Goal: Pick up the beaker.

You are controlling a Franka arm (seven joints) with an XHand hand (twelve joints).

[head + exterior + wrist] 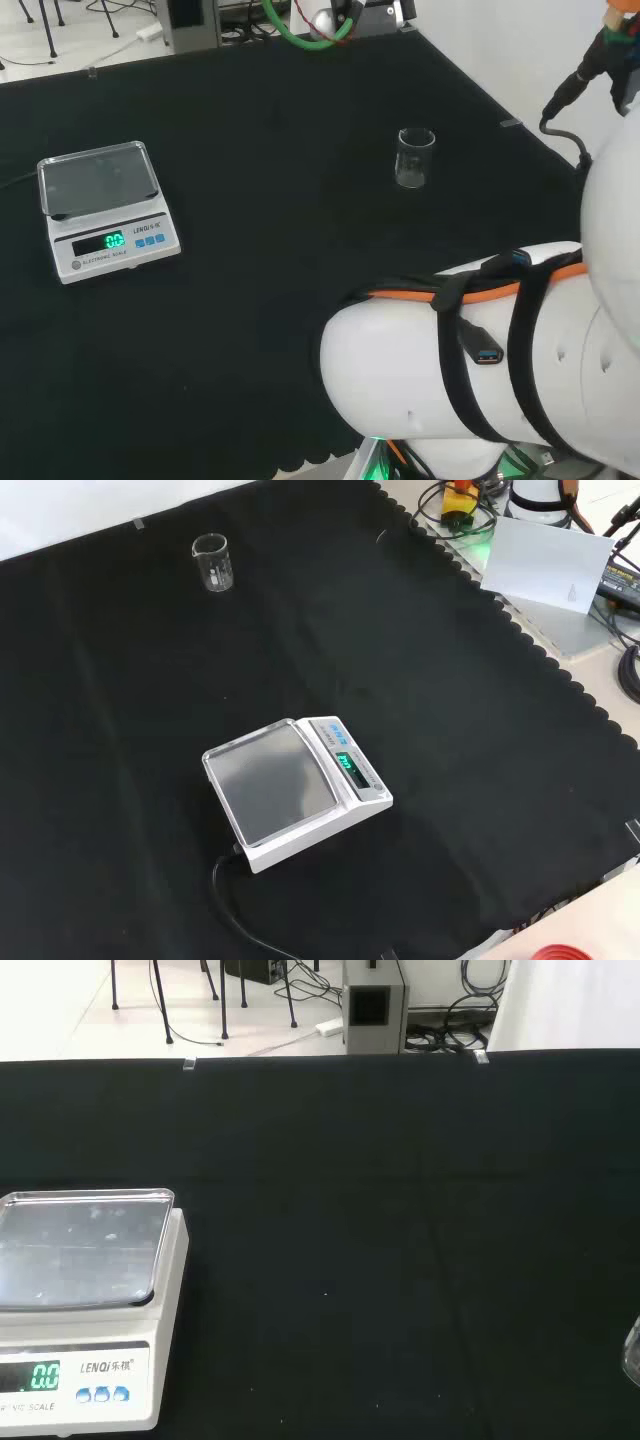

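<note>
A small clear glass beaker point(414, 157) stands upright on the black cloth, right of the middle in the head view. In the front view the beaker point(213, 562) is near the far left corner of the cloth. It looks empty. A sliver of clear glass point(632, 1350) at the wrist view's edge may be the same beaker. Nothing touches it.
A white digital scale point(103, 209) with a steel pan sits at the left in the head view and near the middle of the front view point(295, 788); its cable point(240, 915) trails toward the front edge. The arm's white links point(480, 350) stand at the right.
</note>
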